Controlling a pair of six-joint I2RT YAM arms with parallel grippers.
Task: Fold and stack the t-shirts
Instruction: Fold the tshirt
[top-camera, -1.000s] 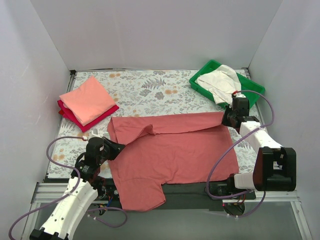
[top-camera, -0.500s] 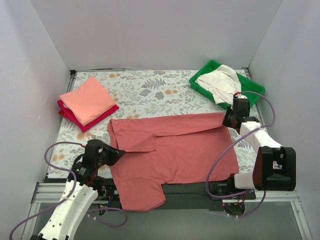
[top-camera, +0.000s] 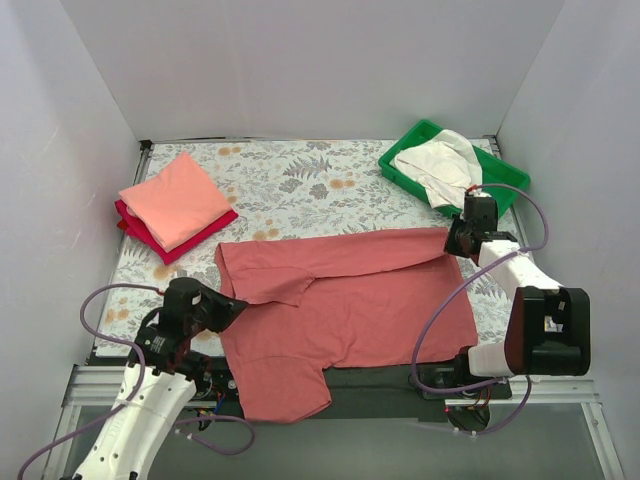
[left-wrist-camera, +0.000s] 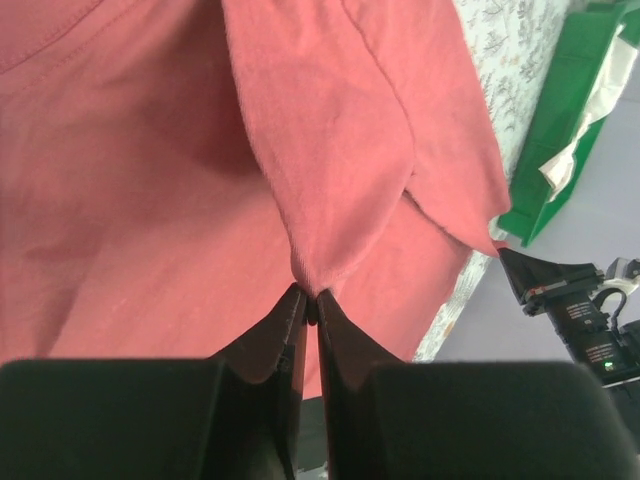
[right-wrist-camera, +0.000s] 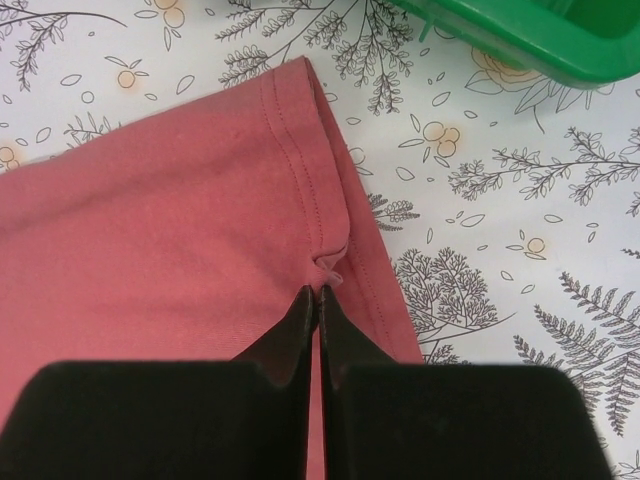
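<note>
The brick-red t-shirt (top-camera: 350, 300) lies spread across the table's front half, its top part folded over along the far edge. My left gripper (top-camera: 236, 303) is shut on the shirt's left edge; the left wrist view shows cloth (left-wrist-camera: 330, 170) pinched at the tips (left-wrist-camera: 310, 297). My right gripper (top-camera: 452, 243) is shut on the shirt's far right corner, with the hem (right-wrist-camera: 310, 190) bunched at the tips (right-wrist-camera: 317, 290). The salmon-pink shirt (top-camera: 175, 198) lies folded on the crimson shirt (top-camera: 205, 228) at the far left. The cream-white shirt (top-camera: 440, 165) lies crumpled in the green tray (top-camera: 400, 170).
The floral tablecloth (top-camera: 300, 180) covers the table. White walls close in the left, back and right. The shirt's sleeve hangs over the dark front edge (top-camera: 370, 375). The green tray's rim (right-wrist-camera: 520, 45) is just beyond the right gripper.
The left gripper has pulled the shirt's left edge toward the front left. The raised fold at the left has flattened and the top fold has stretched straighter. The right gripper barely moved.
</note>
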